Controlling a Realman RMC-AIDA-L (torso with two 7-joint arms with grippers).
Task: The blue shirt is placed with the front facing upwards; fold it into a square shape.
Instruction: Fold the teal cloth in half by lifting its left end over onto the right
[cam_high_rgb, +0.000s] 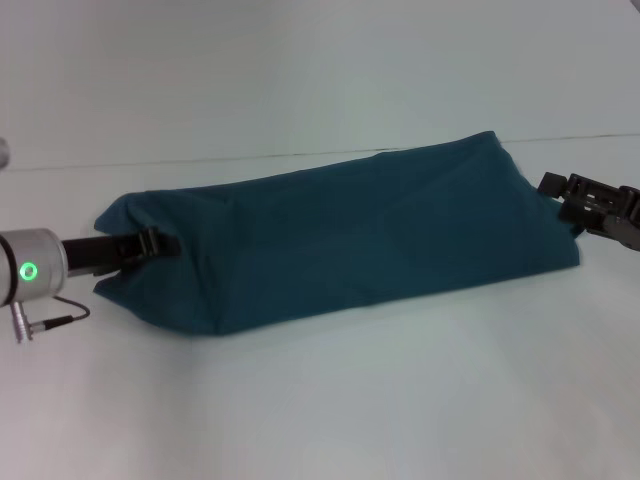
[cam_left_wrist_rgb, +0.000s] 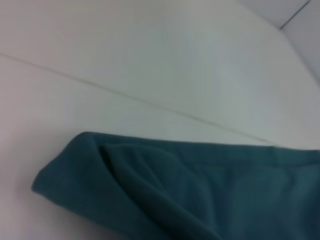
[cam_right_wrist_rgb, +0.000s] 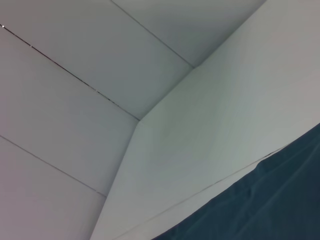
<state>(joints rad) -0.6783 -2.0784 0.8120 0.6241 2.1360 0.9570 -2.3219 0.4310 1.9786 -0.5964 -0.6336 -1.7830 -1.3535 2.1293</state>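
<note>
The blue shirt (cam_high_rgb: 350, 235) lies across the white table as one long folded band with its plain teal side up and no lettering showing. My left gripper (cam_high_rgb: 160, 244) reaches in from the left. Its thin dark fingers are pressed together on the shirt's left end, where the cloth bunches into a rounded fold (cam_left_wrist_rgb: 115, 175). My right gripper (cam_high_rgb: 562, 200) hovers open above the shirt's right edge, which rises slightly there. In the right wrist view only a strip of the blue shirt (cam_right_wrist_rgb: 270, 205) shows. Neither wrist view shows its own fingers.
The white table (cam_high_rgb: 330, 400) runs wide in front of the shirt. A thin seam line (cam_high_rgb: 250, 157) crosses the table behind it. A grey cable (cam_high_rgb: 55, 318) hangs off the left wrist. White wall panels (cam_right_wrist_rgb: 75, 125) stand beyond the table.
</note>
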